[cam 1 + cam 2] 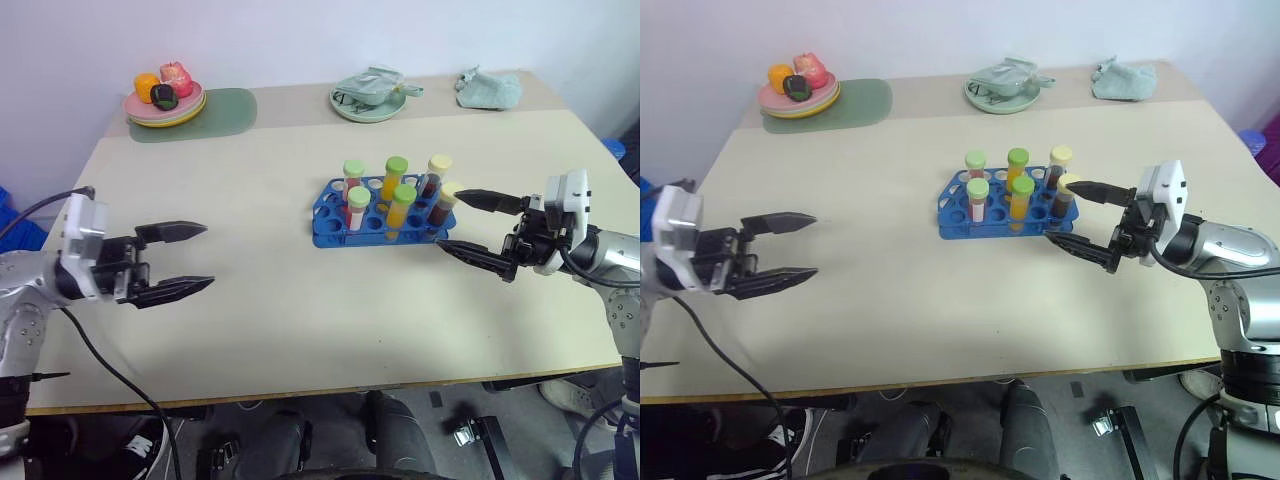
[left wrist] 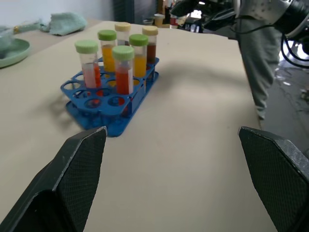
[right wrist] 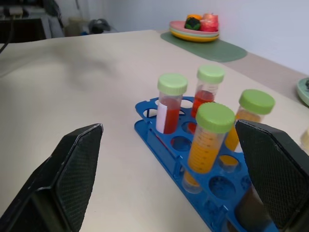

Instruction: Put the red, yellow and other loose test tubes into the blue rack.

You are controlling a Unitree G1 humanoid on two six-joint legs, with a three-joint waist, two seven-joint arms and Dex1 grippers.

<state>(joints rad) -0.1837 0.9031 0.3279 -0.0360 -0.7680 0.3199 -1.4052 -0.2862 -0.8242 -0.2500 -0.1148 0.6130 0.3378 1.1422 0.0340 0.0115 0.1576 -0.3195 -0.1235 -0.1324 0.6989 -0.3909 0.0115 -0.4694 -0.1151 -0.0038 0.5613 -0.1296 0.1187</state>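
Note:
The blue rack [image 1: 328, 226] stands right of the table's middle. Several capped test tubes stand upright in its holes: red ones [image 2: 122, 77] with pale green caps, yellow ones [image 2: 139, 63] with green caps, dark brown-red ones [image 2: 150, 47] with pale yellow caps. My right gripper [image 1: 449, 219] is open at the rack's right end, pointing at it, with its upper fingertip close to a dark tube. My left gripper [image 1: 208, 256] is open and empty over bare table, well to the left of the rack and pointing toward it.
A plate of toy fruit [image 1: 165, 103] sits on a green mat [image 1: 225, 115] at the back left. A pale green plate with a cloth [image 1: 368, 98] is at the back middle, another cloth [image 1: 490, 90] at the back right. The table's front edge [image 1: 300, 395] runs below both grippers.

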